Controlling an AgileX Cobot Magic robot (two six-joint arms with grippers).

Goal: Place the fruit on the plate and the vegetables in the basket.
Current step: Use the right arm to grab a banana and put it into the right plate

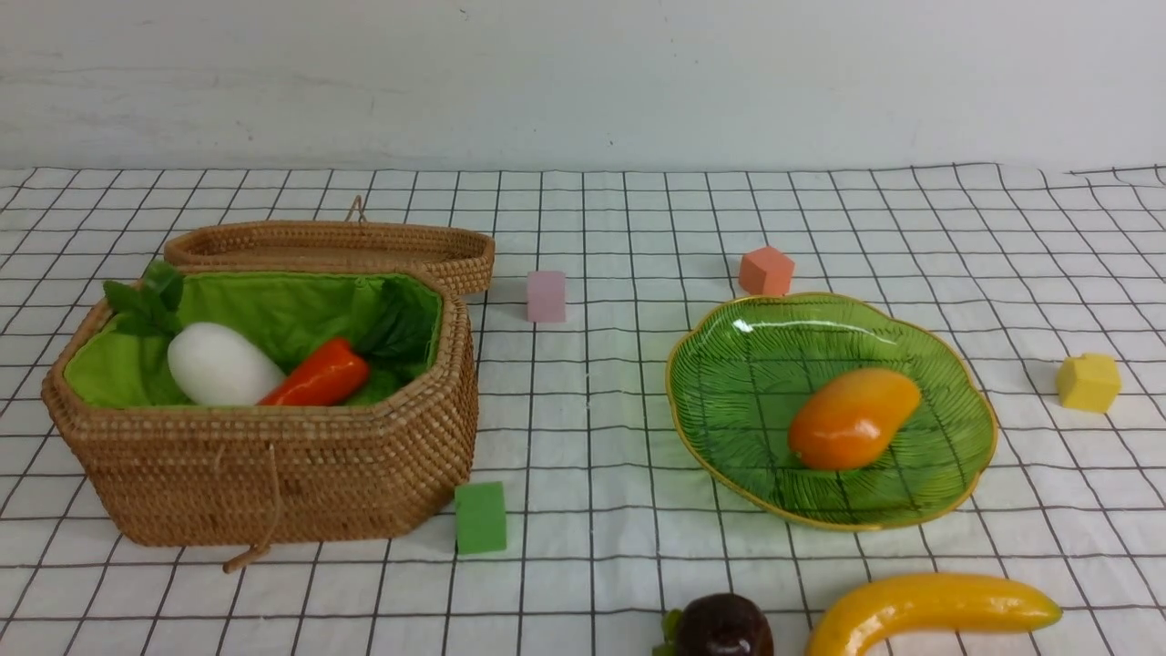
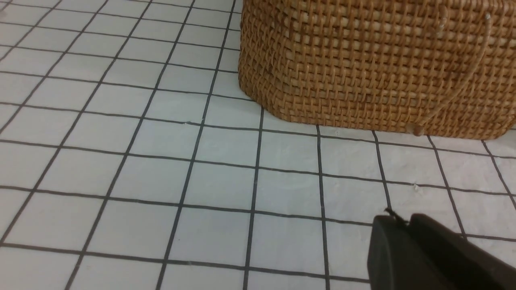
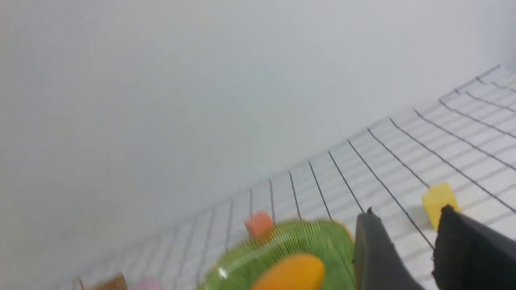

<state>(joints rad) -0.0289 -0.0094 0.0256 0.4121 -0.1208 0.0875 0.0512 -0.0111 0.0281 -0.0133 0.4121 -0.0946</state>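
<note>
Black-gridded white cloth (image 1: 601,474). Landmark: plate (image 1: 747,419). Mango (image 1: 852,419) on it; banana (image 1: 929,606) and dark fruit (image 1: 726,627) nearer the camera; basket (image 1: 273,474) left, holding radish (image 1: 223,364) and red pepper (image 1: 323,372). Left gripper (image 2: 397,217) closed, empty; right gripper (image 3: 407,211) parted, empty.

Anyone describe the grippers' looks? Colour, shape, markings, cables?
Left gripper: dark grey to black fingers, narrowing toward the tips. Right gripper: dark grey fingers, blurred, also narrowing at the tips. No markings or cables show on either. Arms are out of frame, so can't tell.
</note>
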